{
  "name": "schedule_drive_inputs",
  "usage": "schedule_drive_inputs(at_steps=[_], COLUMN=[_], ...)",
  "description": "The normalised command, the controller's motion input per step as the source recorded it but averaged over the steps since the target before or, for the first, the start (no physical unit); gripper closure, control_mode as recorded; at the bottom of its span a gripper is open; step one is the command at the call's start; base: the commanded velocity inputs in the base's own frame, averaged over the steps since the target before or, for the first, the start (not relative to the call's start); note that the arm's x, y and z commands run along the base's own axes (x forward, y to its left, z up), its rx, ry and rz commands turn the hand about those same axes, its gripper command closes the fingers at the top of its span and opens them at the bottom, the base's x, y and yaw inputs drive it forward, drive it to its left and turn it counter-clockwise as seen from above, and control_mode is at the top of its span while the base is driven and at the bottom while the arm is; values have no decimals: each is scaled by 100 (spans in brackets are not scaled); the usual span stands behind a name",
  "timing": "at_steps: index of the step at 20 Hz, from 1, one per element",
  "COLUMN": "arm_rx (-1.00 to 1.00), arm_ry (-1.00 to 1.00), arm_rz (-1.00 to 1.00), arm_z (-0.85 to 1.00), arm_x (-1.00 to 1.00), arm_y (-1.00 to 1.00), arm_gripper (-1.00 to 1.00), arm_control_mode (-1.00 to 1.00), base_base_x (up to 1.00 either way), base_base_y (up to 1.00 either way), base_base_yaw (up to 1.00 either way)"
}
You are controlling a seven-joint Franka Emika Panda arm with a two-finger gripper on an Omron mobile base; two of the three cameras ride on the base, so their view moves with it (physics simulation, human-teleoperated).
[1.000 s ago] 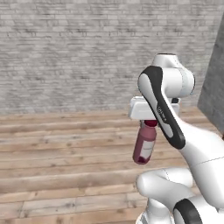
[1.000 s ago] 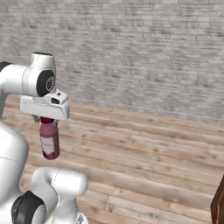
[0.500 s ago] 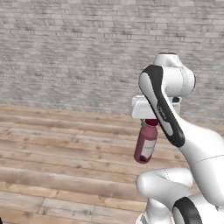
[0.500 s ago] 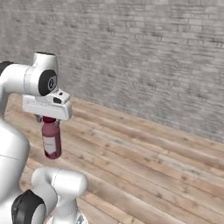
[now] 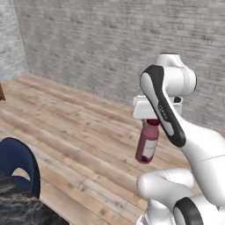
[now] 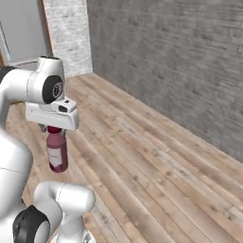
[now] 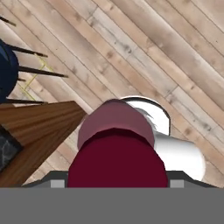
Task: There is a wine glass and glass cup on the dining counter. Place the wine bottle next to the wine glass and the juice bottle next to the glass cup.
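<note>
The wine bottle point(image 5: 147, 145) is dark red with a pale label and hangs upright over the wooden floor, held by its neck. My gripper point(image 5: 152, 122) is shut on that neck, just under the white hand. In the right base view the wine bottle point(image 6: 57, 152) hangs below the gripper point(image 6: 53, 129), in front of my own base. Looking down in the hand view, the wine bottle point(image 7: 116, 148) takes up the lower middle, with its cap closest to the camera and the grey fingers showing on either side of it.
A blue chair point(image 5: 17, 169) stands at the lower left, beside a dark stone counter corner point(image 5: 22, 211). In the hand view a wooden counter edge point(image 7: 39, 127) reaches in from the left, below the blue chair point(image 7: 6, 70). Brick walls point(image 6: 180, 61) close off the far side.
The whole picture has shifted in both base views, so the base has turned; a wall corner, the chair and the counter corner have come into view. The bottle stays held in the gripper.
</note>
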Motion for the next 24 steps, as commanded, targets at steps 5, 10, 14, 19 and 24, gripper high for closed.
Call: schedule_drive_inputs(at_steps=[5, 10, 14, 19, 24], arm_rx=[0, 0, 0, 0, 0], arm_ry=[0, 0, 0, 0, 0], arm_rz=[0, 0, 0, 0, 0], arm_z=[0, 0, 0, 0, 0], arm_x=[0, 0, 0, 0, 0], arm_y=[0, 0, 0, 0, 0], arm_gripper=[100, 100, 100, 100, 100], arm_control_mode=[100, 100, 100, 100, 100], base_base_x=[47, 63, 73, 76, 76], base_base_y=[-9, -13, -19, -24, -22], base_base_yaw=[55, 40, 29, 21, 21])
